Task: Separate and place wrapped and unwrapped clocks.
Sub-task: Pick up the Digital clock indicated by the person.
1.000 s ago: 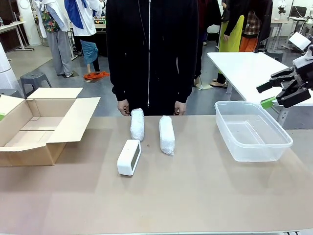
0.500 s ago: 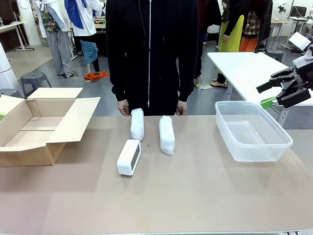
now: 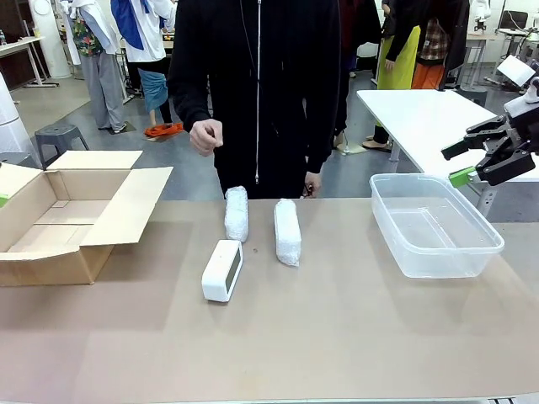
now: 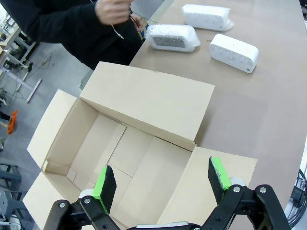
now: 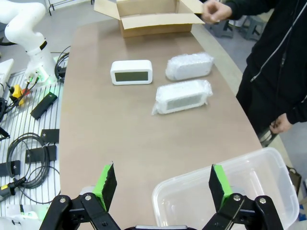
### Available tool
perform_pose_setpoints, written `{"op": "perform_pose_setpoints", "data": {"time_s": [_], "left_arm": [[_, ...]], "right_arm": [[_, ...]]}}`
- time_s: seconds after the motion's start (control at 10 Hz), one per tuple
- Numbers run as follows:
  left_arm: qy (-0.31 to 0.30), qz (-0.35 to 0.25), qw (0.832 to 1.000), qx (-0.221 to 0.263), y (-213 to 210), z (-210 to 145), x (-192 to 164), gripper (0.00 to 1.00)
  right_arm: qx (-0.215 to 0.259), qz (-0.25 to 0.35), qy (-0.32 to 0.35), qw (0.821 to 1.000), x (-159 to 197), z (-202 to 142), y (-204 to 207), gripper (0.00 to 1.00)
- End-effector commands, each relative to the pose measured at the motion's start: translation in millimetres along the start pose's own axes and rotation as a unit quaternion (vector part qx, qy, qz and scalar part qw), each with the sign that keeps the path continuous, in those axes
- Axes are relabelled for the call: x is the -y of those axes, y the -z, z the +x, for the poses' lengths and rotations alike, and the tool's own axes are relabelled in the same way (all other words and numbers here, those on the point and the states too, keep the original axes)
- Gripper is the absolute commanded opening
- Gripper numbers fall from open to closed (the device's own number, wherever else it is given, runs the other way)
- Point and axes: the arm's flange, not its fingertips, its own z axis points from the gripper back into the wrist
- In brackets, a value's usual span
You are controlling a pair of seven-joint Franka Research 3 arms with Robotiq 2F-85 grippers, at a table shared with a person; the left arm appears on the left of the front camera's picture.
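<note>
the person's hand has lifted from their side to about waist height; one wrapped clock, the second wrapped clock and the bare clock lie untouched mid-counter; both arms' jaws hang released and empty, so sorting looks free to begin.

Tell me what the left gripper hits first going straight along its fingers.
Probably the open cardboard box: the left gripper, fingers apart, points at its inside floor, though depth is unclear.

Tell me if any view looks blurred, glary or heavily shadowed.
Front view: even soft light, faint shadow beside the bare clock, pale sheen on the clear tub. Left wrist view: the person's hand looks smeared. Right wrist view: sharp, no strong glare.
</note>
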Motion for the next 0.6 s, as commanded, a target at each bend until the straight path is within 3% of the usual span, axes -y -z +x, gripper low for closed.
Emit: {"op": "perform_pose_setpoints", "data": {"time_s": [0.0, 0.5], "left_arm": [[0.007, -0.003, 1.000, 0.007, 0.4, -2.4, -1.6, 1.00], [0.007, -0.003, 1.000, 0.007, 0.4, -2.4, -1.6, 1.00]], "right_arm": [[0.017, -0.001, -0.007, 1.000, 0.6, -4.4, 5.5, 1.00], [0.017, -0.001, -0.007, 1.000, 0.6, -4.4, 5.5, 1.00]]}}
